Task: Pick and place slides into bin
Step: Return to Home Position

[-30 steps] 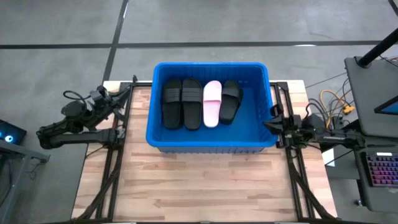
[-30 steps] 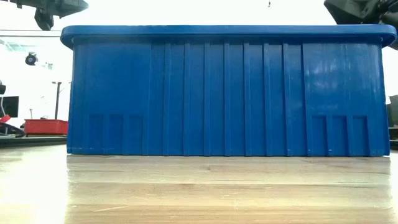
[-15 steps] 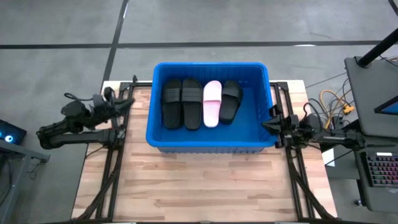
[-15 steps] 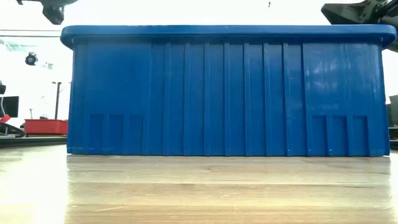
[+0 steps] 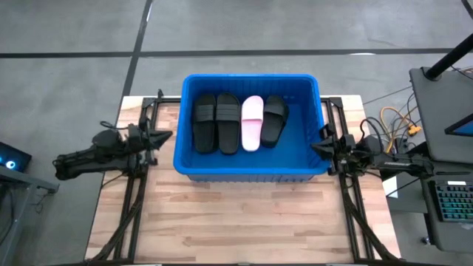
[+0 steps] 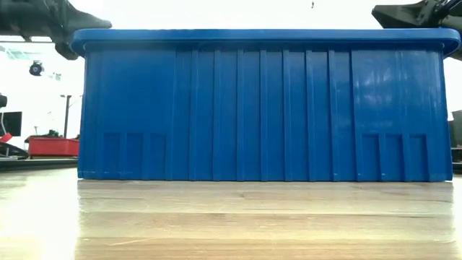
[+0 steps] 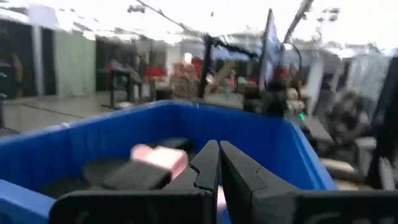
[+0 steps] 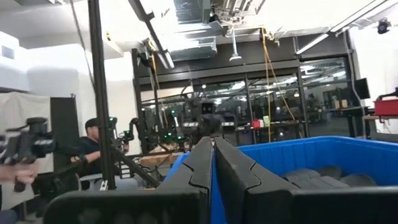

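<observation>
The blue bin (image 5: pixel 194 164) stands at the middle far part of the table. Inside it lie three black slides (image 5: pixel 205 123) (image 5: pixel 228 123) (image 5: pixel 274 120) and one pale pink slide (image 5: pixel 253 122), side by side on the bin's floor. My left gripper (image 5: pixel 167 135) is shut and empty, just outside the bin's left wall, above rim height; it also shows in the left wrist view (image 7: pixel 218 163). My right gripper (image 5: pixel 318 147) is shut and empty at the bin's right rim; the right wrist view (image 8: pixel 214 163) shows it too.
The bin's near wall (image 6: pixel 260 108) fills the low view. The bare wooden table top (image 5: pixel 244 222) lies in front of the bin. A desk with a keyboard (image 5: pixel 452 203) stands beyond the table's right edge. A person (image 8: pixel 93 152) sits in the room behind.
My left gripper has swung from the table's far left toward the near edge and toward the bin's left wall, turning to point at the bin. My right gripper has kept still.
</observation>
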Robot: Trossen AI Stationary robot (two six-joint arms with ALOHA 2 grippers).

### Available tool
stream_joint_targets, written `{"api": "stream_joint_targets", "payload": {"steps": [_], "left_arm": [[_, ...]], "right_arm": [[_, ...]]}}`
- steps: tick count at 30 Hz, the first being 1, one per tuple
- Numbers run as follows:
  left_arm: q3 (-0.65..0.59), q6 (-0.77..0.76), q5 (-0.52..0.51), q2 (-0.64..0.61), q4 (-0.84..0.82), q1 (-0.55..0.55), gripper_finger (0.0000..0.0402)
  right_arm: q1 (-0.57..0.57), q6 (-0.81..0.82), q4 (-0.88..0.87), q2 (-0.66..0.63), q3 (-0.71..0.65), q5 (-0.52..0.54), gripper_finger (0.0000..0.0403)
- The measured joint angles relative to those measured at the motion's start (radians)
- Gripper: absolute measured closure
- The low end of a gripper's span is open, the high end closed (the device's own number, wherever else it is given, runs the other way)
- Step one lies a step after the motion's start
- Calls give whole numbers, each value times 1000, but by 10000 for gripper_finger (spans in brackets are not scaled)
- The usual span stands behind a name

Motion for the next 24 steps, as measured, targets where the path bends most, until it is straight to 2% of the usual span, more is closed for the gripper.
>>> {"api": "stream_joint_targets", "payload": {"steps": [8,13,16,24], "left_arm": [[-129,-17,130,7,179,-2,402],[-228,-55,134,-4,257,-1,402],[-268,-45,137,0,363,0,402],[-297,-18,166,-6,379,-1,402]], "right_arm": [[0,-2,2,0,0,24,394],[0,-38,-4,1,0,23,394],[0,-40,-21,1,1,23,394],[0,-43,-49,10,1,22,394]]}}
